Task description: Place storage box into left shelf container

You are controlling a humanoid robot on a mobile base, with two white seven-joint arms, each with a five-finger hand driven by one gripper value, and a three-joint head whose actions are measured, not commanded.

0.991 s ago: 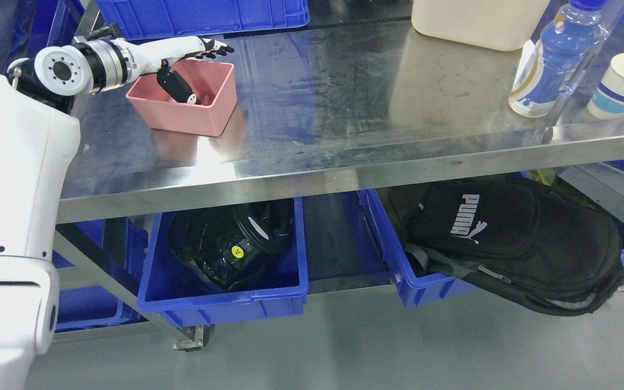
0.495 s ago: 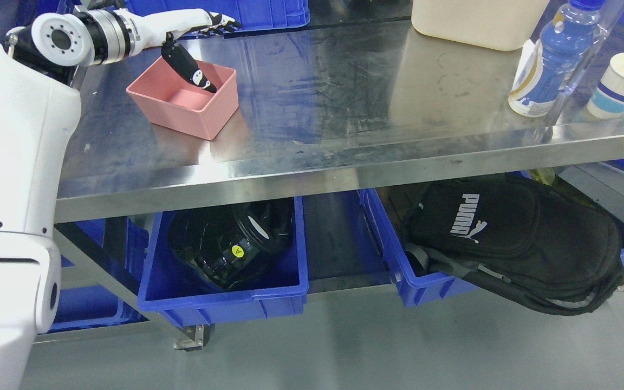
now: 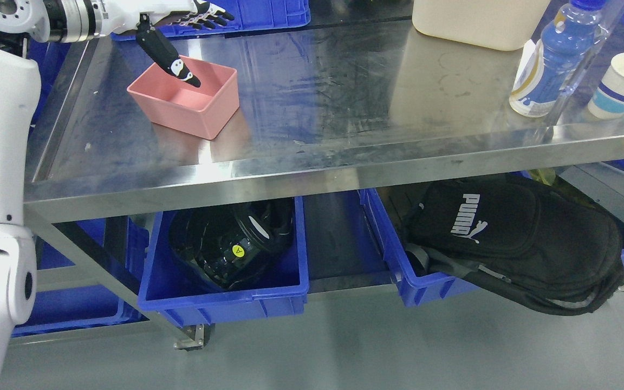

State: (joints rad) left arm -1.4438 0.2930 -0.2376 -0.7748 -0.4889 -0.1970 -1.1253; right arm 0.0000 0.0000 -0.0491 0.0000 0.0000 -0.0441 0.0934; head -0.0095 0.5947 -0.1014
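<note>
the storage box (image 3: pixel 184 106) is a small pink plastic tub, rectangular, open at the top and empty inside. it stands upright and level on the steel surface (image 3: pixel 344 108), near the far left corner, turned a little so one corner points toward the front edge. a faint pink reflection shows on the metal beside it. the left shelf container (image 3: pixel 224 295) is a blue plastic bin on the lower shelf beneath, almost directly below the box. it already holds a dark, glossy object, possibly a helmet, though shadow hides its shape.
</note>
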